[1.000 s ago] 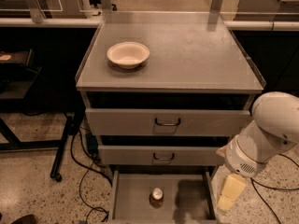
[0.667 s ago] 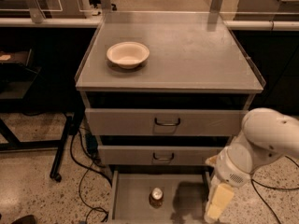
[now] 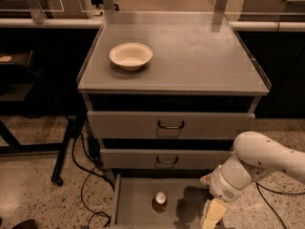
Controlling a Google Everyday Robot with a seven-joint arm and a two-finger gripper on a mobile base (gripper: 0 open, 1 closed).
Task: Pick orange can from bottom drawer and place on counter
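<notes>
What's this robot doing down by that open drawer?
The robot's arm reaches down beside the cabinet, and its hand hangs over the right side of the open bottom drawer. The orange can stands upright in that drawer, left of the hand and apart from it, so it is not yet picked up. Up on the counter sits a pale bowl.

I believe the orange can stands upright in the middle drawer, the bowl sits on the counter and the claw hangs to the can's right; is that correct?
Not quite: the camera view shows the orange can upright in the open bottom drawer, not the middle drawer. The bowl does sit on the counter, and the claw hangs to the can's right.
</notes>
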